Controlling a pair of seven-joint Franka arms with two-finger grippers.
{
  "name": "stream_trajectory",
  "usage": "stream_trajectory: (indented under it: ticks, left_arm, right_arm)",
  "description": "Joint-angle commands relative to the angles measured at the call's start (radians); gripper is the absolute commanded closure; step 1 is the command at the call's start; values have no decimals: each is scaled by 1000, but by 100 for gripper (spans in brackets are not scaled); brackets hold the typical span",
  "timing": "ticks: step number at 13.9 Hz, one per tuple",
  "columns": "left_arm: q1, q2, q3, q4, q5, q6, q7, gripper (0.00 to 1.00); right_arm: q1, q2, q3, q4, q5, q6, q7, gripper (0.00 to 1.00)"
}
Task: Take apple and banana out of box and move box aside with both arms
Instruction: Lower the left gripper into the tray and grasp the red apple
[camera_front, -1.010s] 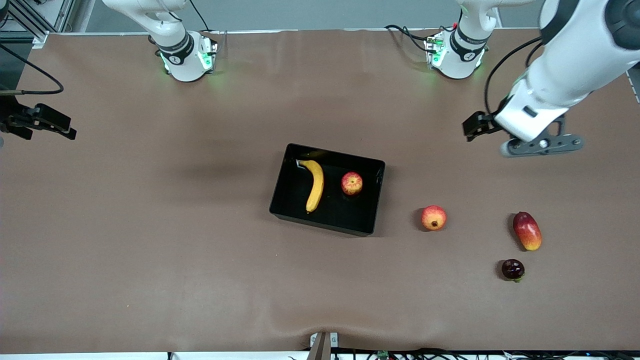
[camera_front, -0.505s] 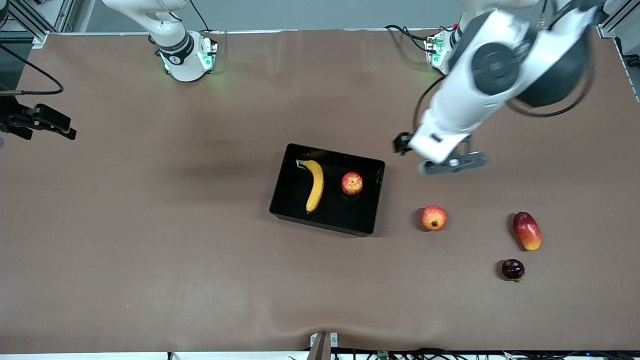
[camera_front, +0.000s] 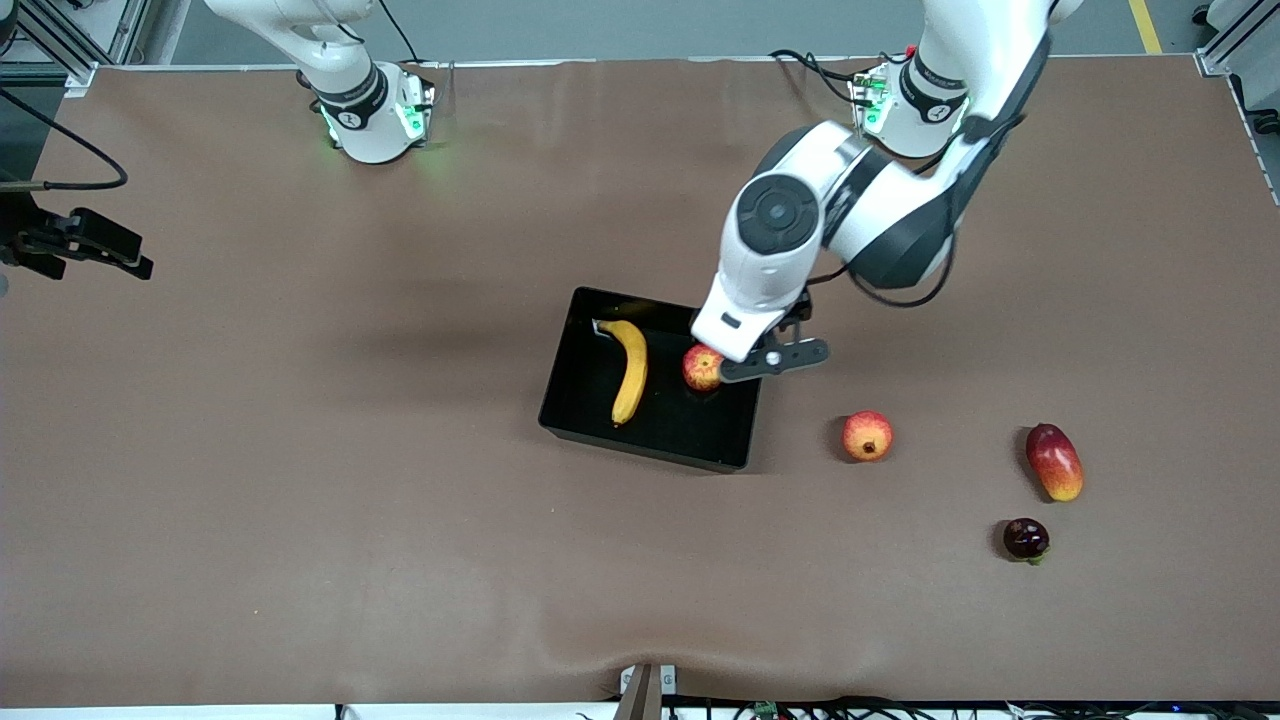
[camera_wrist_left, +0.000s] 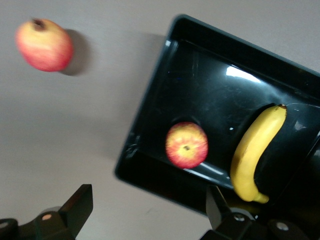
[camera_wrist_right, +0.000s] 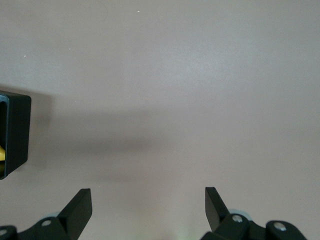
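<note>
in the front view, the left gripper (camera_front: 772, 360) is hanging over the box (camera_front: 745, 420) wall at the left arm's end; the apple (camera_front: 702, 367) is lying in the box just beside it, the banana (camera_front: 629, 368) past the apple toward the right arm's end. the right gripper (camera_front: 85, 245) is waiting at the right arm's end.

in the left wrist view, the left gripper (camera_wrist_left: 147, 212) is standing spread and empty, with the apple (camera_wrist_left: 186, 145) and banana (camera_wrist_left: 255, 152) below it in the box (camera_wrist_left: 150, 115).

in the right wrist view, the right gripper (camera_wrist_right: 148, 210) is standing spread and empty, the box (camera_wrist_right: 15, 132) corner well apart from it.

box (camera_front: 590, 375) wall under left pincer (camera_front: 765, 365) | apple (camera_front: 700, 368) beside | more fruit on table (camera_front: 300, 450)
</note>
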Motion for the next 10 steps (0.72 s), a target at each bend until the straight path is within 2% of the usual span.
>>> stream_trajectory:
  ticks: [1, 4, 10]
  left_arm:
    - [-46, 83, 5, 30, 38, 70, -88, 0]
    - [-70, 147, 6, 31, 87, 121, -159, 0]
    - [-102, 175, 9, 28, 94, 149, -188, 0]
  right_arm:
    - [-13, -14, 10, -8, -4, -5, 5, 0]
    - [-13, -14, 10, -8, -4, -5, 3, 0]
    - [-13, -14, 10, -5, -4, -3, -2, 0]
